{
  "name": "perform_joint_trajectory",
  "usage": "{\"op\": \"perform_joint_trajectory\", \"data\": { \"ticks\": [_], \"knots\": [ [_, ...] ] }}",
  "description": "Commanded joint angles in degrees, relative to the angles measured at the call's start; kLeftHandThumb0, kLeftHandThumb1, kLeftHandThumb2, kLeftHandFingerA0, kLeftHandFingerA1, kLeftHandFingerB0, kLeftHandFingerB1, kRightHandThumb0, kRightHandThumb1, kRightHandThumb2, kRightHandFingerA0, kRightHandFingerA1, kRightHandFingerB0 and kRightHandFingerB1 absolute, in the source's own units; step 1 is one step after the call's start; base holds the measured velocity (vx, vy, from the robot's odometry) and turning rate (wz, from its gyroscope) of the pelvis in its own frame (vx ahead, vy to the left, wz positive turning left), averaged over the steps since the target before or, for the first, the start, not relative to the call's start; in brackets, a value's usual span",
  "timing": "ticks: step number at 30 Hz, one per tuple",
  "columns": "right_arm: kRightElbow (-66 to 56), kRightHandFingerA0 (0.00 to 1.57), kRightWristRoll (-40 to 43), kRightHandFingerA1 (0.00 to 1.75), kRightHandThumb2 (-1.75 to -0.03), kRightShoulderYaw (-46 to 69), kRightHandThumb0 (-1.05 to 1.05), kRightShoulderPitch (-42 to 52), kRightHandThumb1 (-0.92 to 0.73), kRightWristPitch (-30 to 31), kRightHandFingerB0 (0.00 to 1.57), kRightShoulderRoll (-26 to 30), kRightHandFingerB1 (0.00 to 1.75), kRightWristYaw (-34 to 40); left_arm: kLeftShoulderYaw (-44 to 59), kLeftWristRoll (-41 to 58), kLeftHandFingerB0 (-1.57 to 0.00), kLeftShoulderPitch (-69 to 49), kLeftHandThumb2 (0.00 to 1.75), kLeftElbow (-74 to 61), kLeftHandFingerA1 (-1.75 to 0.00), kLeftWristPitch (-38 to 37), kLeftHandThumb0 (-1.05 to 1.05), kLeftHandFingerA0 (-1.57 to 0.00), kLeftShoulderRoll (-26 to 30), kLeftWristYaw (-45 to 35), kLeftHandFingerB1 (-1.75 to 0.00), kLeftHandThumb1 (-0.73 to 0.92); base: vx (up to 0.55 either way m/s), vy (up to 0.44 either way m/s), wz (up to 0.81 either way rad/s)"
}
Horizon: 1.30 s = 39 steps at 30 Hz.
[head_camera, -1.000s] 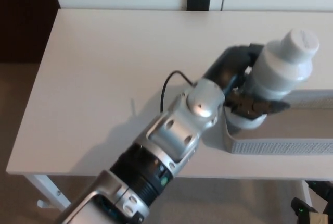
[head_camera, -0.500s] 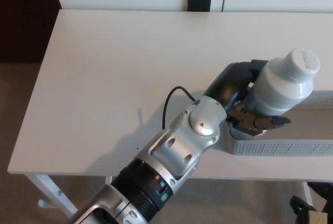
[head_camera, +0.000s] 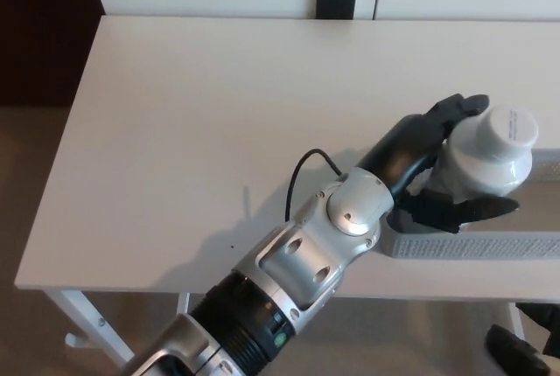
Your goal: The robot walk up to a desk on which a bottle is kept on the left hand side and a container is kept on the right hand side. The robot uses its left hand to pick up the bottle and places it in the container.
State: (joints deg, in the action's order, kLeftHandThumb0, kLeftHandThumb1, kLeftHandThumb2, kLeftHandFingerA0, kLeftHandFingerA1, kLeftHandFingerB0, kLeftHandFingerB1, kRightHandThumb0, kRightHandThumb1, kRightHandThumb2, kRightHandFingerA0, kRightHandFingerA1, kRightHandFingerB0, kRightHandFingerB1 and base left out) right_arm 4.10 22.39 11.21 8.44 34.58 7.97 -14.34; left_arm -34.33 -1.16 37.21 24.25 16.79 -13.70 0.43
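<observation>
In the head view, the left robot hand (head_camera: 437, 166) has moved further right and lower than half a second ago, and its black fingers (head_camera: 462, 107), then wrapped tightly round the body of the bottle (head_camera: 486, 150), now stand spread, one reaching up past the cap and another lying out flat beneath; whether they still touch the bottle cannot be told. The bottle, white with a round cap, sits lower than before, its base down inside the left end of the grey container (head_camera: 472, 245), just to the right of the robot hand's palm and leaning slightly away from it. The bottle's lower half is hidden behind the fingers and the container wall, so whether it rests on the container floor is not clear. The container is cut off at the right edge. The silver forearm (head_camera: 297, 280) runs in from the lower left, with a thin black cable (head_camera: 302, 170) looping off the wrist. The right robot hand shows in part at the bottom right corner. The white tabletop (head_camera: 219, 114) spreads out left of the robot hand; beyond it stand a white wall panel and a small black square fitting (head_camera: 336, 1), with dark floor to the far left.
</observation>
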Motion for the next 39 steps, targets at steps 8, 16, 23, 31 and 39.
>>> {"op": "perform_joint_trajectory", "data": {
  "ticks": [8, 16, 23, 31, 39],
  "knots": [
    [3.50, 0.00, -9.33, 0.17, -0.68, -11.11, 1.05, -0.31, 0.73, -12.83, 0.00, 10.31, 0.10, -8.93, 7.85, 1.52, 0.00, 5.42, 0.60, -7.67, 0.00, 5.00, -1.04, 0.00, 1.11, -8.29, 0.00, 0.61, 0.00, 0.000, 0.00],
    [3.80, 0.00, -9.55, 0.13, -0.67, -11.88, 1.05, -0.46, 0.73, -14.05, 0.00, 10.62, 0.07, -9.51, 12.80, 1.37, 0.00, 10.03, 0.61, -14.46, 0.00, 7.99, -1.01, 0.00, 7.97, -13.65, 0.00, 0.63, 0.00, 0.000, 0.00],
    [4.84, 0.00, -9.51, 0.19, -0.68, -11.23, 1.05, -1.08, 0.73, -13.78, 0.00, 10.84, 0.14, -10.37, 23.14, 5.70, 0.00, 18.65, 0.84, -22.08, 0.00, 8.94, -0.92, 0.00, 18.65, -20.55, 0.00, 0.49, 0.00, 0.000, 0.00],
    [4.28, 0.00, -10.03, 0.00, -0.17, -11.16, 0.89, -1.01, 0.73, -13.64, 0.00, 10.55, 0.00, -9.75, 38.87, 18.32, 0.00, 22.29, 0.58, -38.78, 0.00, 22.24, -0.96, 0.00, 33.29, -28.23, 0.00, 0.57, 0.00, 0.000, 0.00],
    [5.37, 0.00, -10.16, 0.00, -0.54, -10.53, 0.81, 0.19, 0.73, -14.97, 0.00, 11.99, 0.00, -11.08, 65.27, 29.22, 0.00, -0.72, 0.63, -56.37, 0.00, 24.55, -0.93, 0.00, 47.98, -36.89, 0.00, 0.42, 0.00, 0.000, 0.00]
  ]
}}
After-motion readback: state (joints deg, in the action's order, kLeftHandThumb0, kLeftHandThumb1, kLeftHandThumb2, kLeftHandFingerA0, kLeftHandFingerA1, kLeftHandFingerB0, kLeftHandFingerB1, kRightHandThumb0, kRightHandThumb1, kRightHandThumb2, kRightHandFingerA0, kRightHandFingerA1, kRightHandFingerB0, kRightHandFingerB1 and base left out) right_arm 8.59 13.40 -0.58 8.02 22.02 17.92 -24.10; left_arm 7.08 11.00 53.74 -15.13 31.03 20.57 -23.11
